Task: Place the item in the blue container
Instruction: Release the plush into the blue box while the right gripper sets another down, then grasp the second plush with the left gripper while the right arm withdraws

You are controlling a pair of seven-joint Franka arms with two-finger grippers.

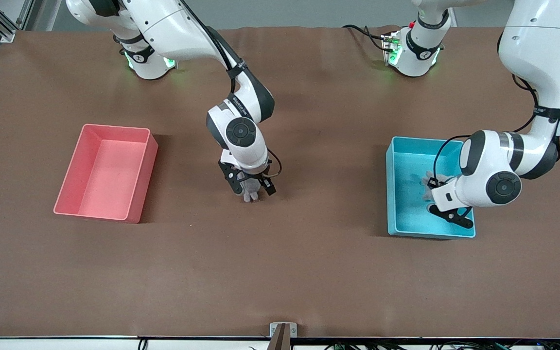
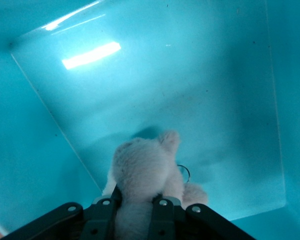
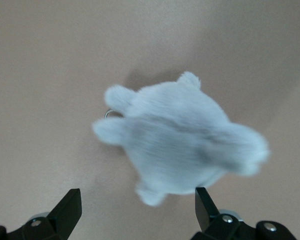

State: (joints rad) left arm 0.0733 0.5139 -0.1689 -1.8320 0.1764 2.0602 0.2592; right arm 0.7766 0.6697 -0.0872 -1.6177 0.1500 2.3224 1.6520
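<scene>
Down inside the blue bin (image 1: pixel 399 194), the left gripper (image 2: pixel 132 220) is clamped on a pale plush toy (image 2: pixel 145 172); in the left wrist view its dark fingers (image 2: pixel 104 215) press the toy's body from both sides, and a small metal ring (image 2: pixel 184 172) sticks out beside the plush. Below the toy lies the bin's glossy floor, with the walls rising close around the gripper, so the held toy hangs within the bin, though whether it touches the floor cannot be told. In the front view the left gripper (image 1: pixel 447 211) sits over the part of the bin nearer the front camera, with the left arm's wrist covering much of that corner. The right gripper (image 1: pixel 252 187) is low over the middle of the brown table (image 1: pixel 280 272), fingers spread wide, and a second grey-white plush toy (image 3: pixel 182 142) lies on the cloth between the open fingers (image 3: pixel 65 212), apparently untouched by them; a small ring (image 3: pixel 110 113) peeks from under it. From this gripper, the blue bin stands well apart toward the left arm's end of the table, and a pink bin (image 1: pixel 68 180) stands well apart toward the right arm's end.
</scene>
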